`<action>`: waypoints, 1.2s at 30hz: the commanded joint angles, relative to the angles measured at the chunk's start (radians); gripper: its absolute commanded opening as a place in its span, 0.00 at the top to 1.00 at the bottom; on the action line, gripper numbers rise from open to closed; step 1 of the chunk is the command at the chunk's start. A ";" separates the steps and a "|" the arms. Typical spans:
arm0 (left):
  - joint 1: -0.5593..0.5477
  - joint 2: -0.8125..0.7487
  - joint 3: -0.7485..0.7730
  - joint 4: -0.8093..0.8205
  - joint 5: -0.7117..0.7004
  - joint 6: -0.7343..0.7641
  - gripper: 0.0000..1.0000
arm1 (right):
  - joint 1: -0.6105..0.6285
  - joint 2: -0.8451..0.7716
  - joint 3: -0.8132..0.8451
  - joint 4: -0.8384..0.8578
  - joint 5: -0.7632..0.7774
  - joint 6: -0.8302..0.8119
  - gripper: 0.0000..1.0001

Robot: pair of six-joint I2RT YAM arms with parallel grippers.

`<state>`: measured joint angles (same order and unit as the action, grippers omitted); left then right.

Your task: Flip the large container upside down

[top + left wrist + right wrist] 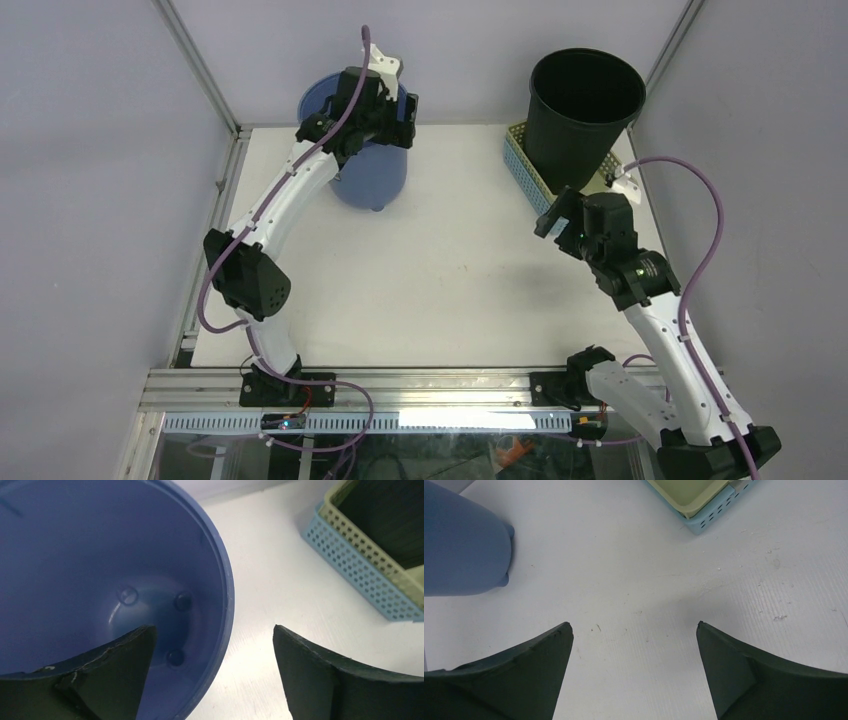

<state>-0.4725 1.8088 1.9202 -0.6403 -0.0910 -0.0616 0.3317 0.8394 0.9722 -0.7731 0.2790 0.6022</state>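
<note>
A blue plastic pot (371, 181) stands upright, mouth up, at the back left of the table. My left gripper (396, 112) hangs over its right rim. In the left wrist view the gripper (212, 630) is open and straddles the rim: the left finger is inside the pot (100, 555) and the right finger is outside, over the table. A larger black pot (583, 105) stands upright at the back right, in a basket. My right gripper (560, 216) is open and empty above bare table (634, 625), just in front of that basket. The blue pot's side shows in the right wrist view (464, 545).
A light blue perforated basket (526, 168) with a green one nested inside (350, 517) holds the black pot at the back right. It also shows in the right wrist view (710, 511). The white table (450, 280) lies between the two arms. Grey walls enclose the back and sides.
</note>
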 commanded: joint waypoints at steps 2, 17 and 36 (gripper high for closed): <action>-0.014 -0.005 0.044 -0.019 0.044 0.011 0.27 | 0.004 -0.033 0.026 0.000 0.026 0.036 0.02; -0.022 0.026 0.081 -0.078 0.080 0.002 0.94 | 0.004 -0.053 0.007 -0.006 0.028 0.051 0.03; -0.100 0.043 0.131 -0.111 0.026 0.015 1.00 | 0.004 -0.082 0.006 -0.019 0.029 0.029 0.03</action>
<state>-0.5308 1.8736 1.9865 -0.7654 -0.0769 -0.0376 0.3317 0.7639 0.9607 -0.8131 0.2863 0.6483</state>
